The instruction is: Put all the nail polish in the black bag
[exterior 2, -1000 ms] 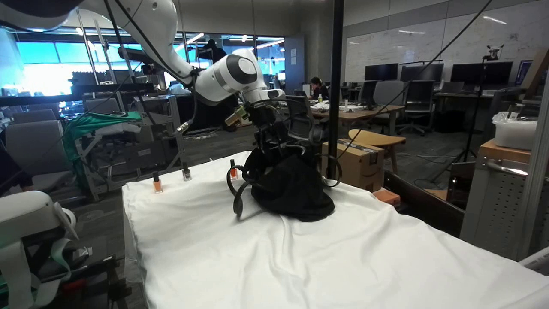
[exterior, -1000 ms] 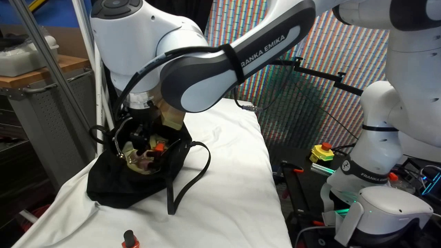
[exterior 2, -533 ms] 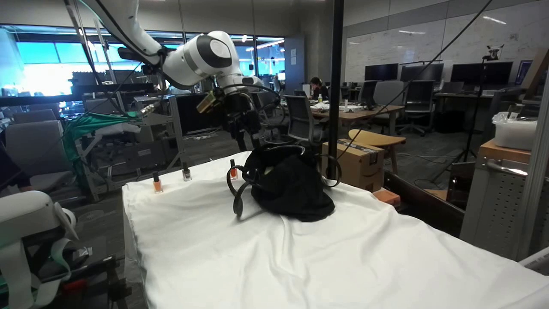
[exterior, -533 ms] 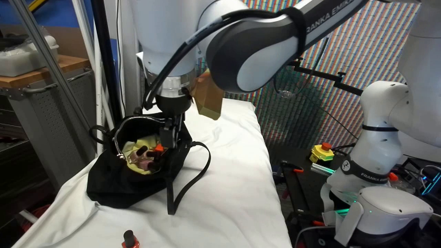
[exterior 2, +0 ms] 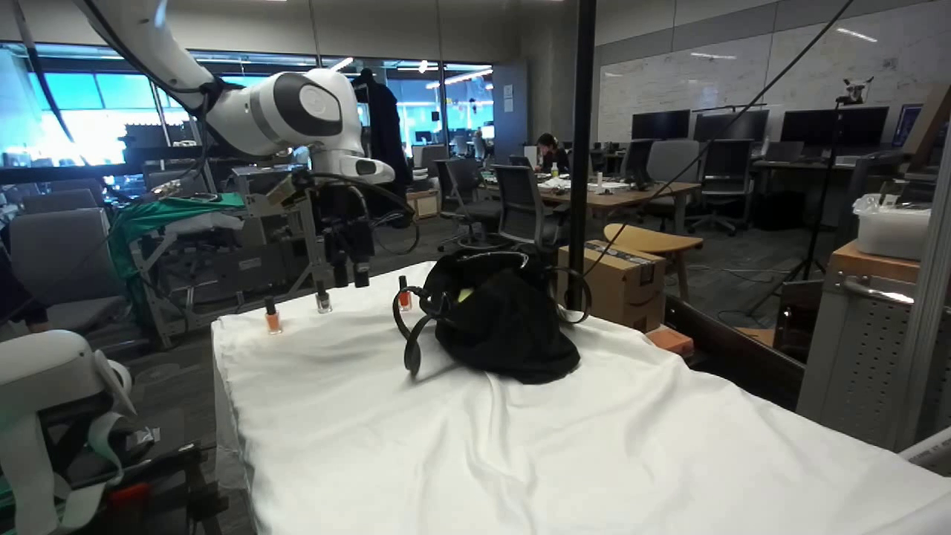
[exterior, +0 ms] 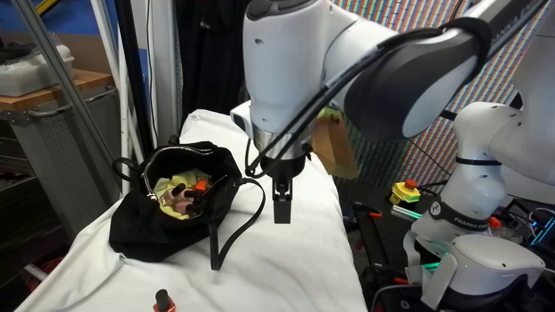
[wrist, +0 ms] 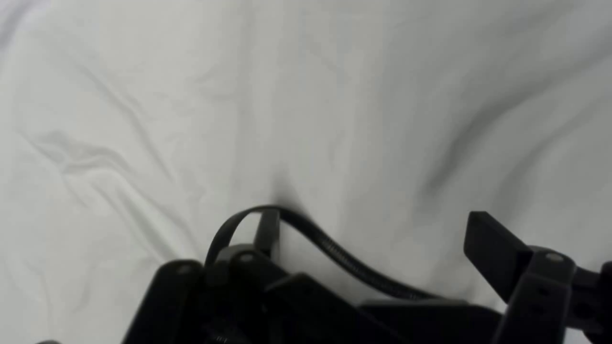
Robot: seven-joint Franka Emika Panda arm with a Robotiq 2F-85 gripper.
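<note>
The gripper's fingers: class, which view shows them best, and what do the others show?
The wrist view: both fingers show large, well apart. Both exterior views show them smaller: in an exterior view one finger, apparently hiding its partner; in an exterior view both fingertips, a slim gap between.

Wht arm (exterior: pixel 295 65) w/ blk cables (exterior: pixel 403 40), slvr collar (exterior: pixel 266 139), blk tool (exterior: pixel 282 213).

Matt fabric bag (exterior: pixel 164 236), creased tabletop cloth (exterior 2: pixel 631 446), glossy glass-like nail polish (exterior 2: pixel 273 318), smooth plastic-looking arm (exterior: pixel 284 73), matt pincer (wrist: pixel 373 222), wooden cart top (exterior: pixel 93 78), matt cardboard box (exterior 2: pixel 617 290)
</note>
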